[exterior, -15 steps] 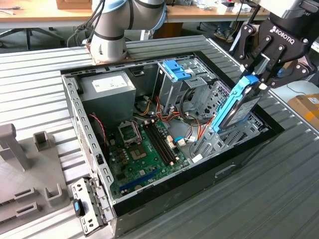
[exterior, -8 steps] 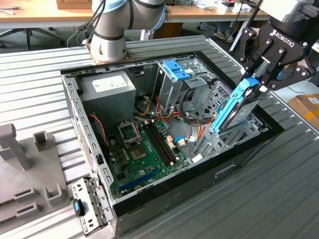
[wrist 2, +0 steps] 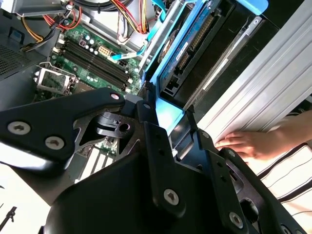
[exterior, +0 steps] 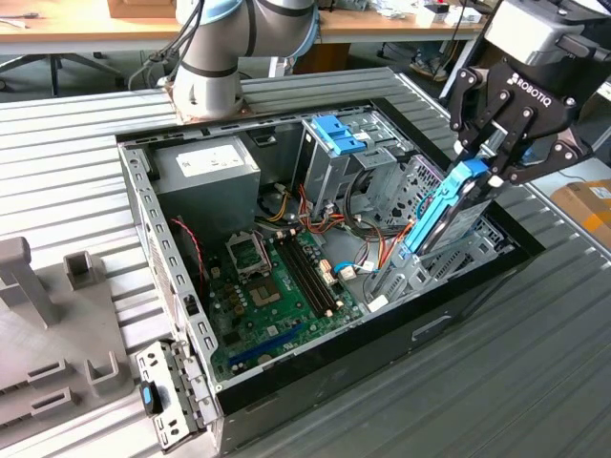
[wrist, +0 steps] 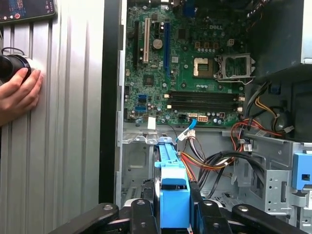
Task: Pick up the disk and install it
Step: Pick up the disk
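Disk, black between bright blue rails, stands steeply tilted over the open computer case. Its lower end is down among the grey metal bays inside the case, at the end on the exterior view's right, and its upper end rises above the case's rim. The gripper holds that upper end, its black jaws pinching the disk from both sides. In the first wrist view the blue end tab of the disk sits between the two fingers, and the rails run on down into the case. In the second wrist view the disk shows its circuit-board side just past the gripper.

Deeper in the case, the green motherboard lies flat on the floor. The tall silver cage with its blue clip stands at the case's far side, with the grey power supply in the neighbouring corner. Red, yellow and black cables trail between them.

Outside the case, a person's hand rests on the ribbed metal table just beside the case's wall.
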You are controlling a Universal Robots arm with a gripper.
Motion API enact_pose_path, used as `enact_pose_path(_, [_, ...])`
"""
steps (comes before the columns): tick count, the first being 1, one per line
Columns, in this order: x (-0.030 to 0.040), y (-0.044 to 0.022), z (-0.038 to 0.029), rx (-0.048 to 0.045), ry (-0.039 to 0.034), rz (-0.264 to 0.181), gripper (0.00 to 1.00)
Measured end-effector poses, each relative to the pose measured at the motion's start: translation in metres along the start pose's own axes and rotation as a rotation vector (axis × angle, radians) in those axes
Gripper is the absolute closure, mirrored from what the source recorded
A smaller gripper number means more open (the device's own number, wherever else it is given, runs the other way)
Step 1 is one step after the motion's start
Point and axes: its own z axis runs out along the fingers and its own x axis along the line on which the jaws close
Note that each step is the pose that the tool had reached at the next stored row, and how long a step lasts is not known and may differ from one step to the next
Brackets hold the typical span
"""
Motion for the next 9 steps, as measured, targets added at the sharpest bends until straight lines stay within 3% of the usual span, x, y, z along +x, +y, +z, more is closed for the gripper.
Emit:
enact_pose_path(5, [0.0000,0.0000,0.0034,0.0000,-0.0003,0.000,0.64])
enact_pose_path(9, [0.0001,0.0000,0.0177,0.0000,0.0000,0.000,0.64])
